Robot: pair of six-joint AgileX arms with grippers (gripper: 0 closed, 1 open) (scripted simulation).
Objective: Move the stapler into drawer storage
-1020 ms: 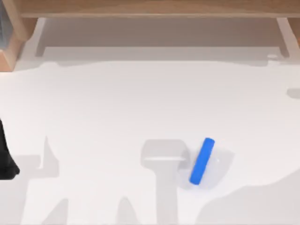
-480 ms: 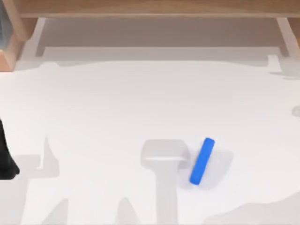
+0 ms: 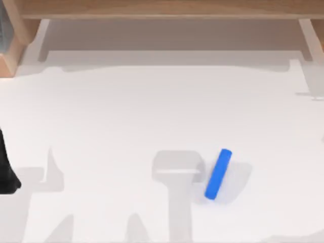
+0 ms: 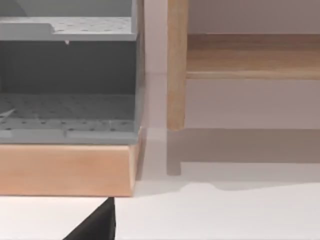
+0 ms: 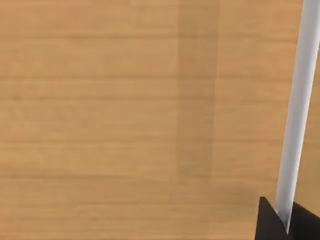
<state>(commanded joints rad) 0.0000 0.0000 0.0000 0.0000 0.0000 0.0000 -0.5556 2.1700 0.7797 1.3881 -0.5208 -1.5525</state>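
Small blue stapler (image 3: 218,173) lying flat on the white table (image 3: 126,116), right of centre, tilted, untouched. Wooden shelf (image 3: 162,10) along the far edge. Left arm (image 3: 6,169) parked at the left edge; jaw state impossible to tell. Right wrist view close against a wood panel (image 5: 125,120). Best approach: descend squarely above, fingers across the narrow width.

A rendered desk workspace. A plain white table (image 3: 126,116) sits below a wooden shelf (image 3: 162,9). A grey drawer unit (image 4: 67,75) stands beside it.
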